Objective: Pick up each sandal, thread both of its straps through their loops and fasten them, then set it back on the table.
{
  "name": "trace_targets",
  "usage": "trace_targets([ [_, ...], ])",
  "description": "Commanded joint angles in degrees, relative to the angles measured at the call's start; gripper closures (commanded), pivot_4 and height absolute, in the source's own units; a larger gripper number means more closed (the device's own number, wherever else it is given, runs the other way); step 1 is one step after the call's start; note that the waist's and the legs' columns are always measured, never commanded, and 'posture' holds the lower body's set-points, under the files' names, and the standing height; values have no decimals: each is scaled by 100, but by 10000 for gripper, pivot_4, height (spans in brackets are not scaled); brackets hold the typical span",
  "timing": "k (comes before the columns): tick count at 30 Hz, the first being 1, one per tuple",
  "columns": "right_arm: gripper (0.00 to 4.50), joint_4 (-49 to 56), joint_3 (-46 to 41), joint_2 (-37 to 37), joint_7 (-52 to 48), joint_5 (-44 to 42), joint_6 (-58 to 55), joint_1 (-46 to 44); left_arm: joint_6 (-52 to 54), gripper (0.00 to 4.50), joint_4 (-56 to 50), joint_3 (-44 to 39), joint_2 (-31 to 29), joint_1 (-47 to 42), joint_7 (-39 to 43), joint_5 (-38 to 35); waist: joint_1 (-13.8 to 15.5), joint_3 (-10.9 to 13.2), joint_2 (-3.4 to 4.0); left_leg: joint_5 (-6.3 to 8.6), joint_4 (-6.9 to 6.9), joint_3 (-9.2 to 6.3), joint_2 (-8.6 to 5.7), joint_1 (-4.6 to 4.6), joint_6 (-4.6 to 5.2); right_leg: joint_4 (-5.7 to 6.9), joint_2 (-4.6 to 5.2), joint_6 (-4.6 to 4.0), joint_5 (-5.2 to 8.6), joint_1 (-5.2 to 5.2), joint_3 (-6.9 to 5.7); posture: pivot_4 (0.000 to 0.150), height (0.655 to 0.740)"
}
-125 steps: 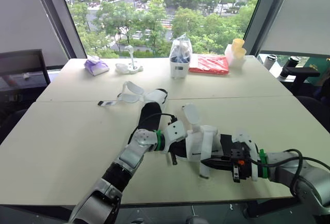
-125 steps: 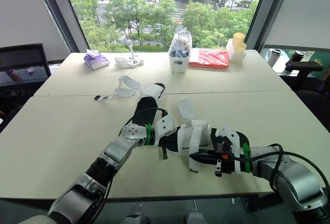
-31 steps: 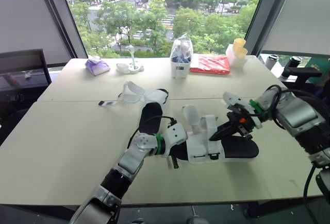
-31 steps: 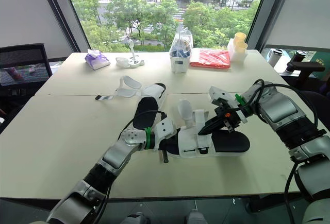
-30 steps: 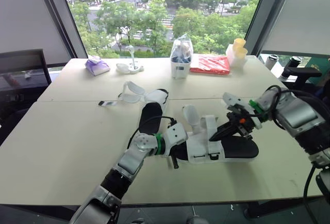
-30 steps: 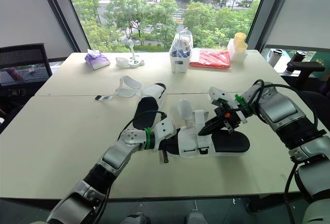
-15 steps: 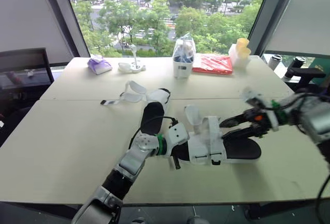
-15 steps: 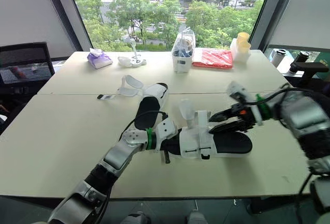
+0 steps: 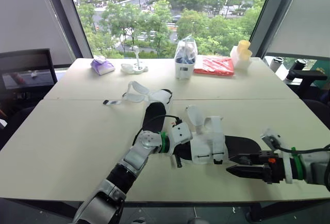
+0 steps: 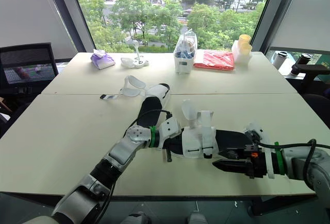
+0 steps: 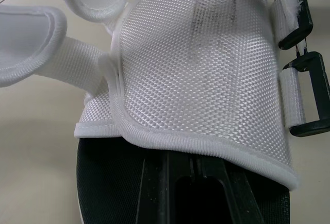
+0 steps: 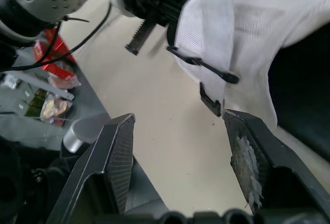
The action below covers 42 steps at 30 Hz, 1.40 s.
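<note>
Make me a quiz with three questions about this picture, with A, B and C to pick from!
1. Where is the red packet?
A) at the far end of the table, by the window
B) on the floor
C) on a chair
2. How many sandals are on the table?
A) one
B) two
C) four
3. How is the right gripper?
A) open
B) shut on a strap
C) shut on a cup

Answers:
1 A: it lies at the table's window edge.
2 B: there are the near sandal and the far sandal.
3 A: its fingers stand apart with nothing between them.
</note>
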State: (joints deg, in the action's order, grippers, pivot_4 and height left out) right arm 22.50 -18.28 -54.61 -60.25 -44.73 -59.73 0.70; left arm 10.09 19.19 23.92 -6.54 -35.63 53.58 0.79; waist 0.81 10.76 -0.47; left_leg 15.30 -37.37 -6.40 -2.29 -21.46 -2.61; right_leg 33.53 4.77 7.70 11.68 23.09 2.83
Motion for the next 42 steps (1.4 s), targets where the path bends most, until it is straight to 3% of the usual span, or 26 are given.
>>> trace_targets([
  [1,16019,114,-47,79,197,-87,64,-15,20,45000,92,289,58,121,125,91,6,0,0,0,3,0,0,0,0,0,0,0,0,1,0,1500,7400],
  [14,16019,-108,361,441,401,-299,37,-310,71,45000,-75,277,-8,259,97,119,0,0,-1,0,15,-6,1,2,0,-1,-3,3,2,2,-1,1500,7400],
  [17,24691,-47,483,439,412,-310,13,-287,96,45000,-110,275,-10,285,76,120,-1,0,-1,0,15,-6,1,1,1,-1,-3,3,2,2,-1,1500,7400],
  [21,44660,-156,630,473,398,-218,110,-289,138,45000,-178,276,-29,334,50,121,-3,0,-1,0,17,-6,1,1,1,-3,-3,2,2,3,-1,1500,7400],
  [30,44660,167,614,-33,17,-444,-99,57,173,45000,-212,269,-105,382,27,136,2,0,0,0,20,-6,2,1,0,-3,-4,3,2,5,-1,1500,7400],
  [37,44660,1104,-374,-795,-394,-1629,-756,628,191,45000,-111,205,-70,321,33,81,-4,1,-3,0,15,-5,2,0,1,-4,-3,6,5,4,-1,1500,7400],
  [42,44660,934,-923,-877,188,-3254,-1217,43,75,45000,70,226,-24,217,15,136,-3,1,-5,1,13,-4,4,1,0,-7,-3,3,5,2,-3,1500,7400],
])
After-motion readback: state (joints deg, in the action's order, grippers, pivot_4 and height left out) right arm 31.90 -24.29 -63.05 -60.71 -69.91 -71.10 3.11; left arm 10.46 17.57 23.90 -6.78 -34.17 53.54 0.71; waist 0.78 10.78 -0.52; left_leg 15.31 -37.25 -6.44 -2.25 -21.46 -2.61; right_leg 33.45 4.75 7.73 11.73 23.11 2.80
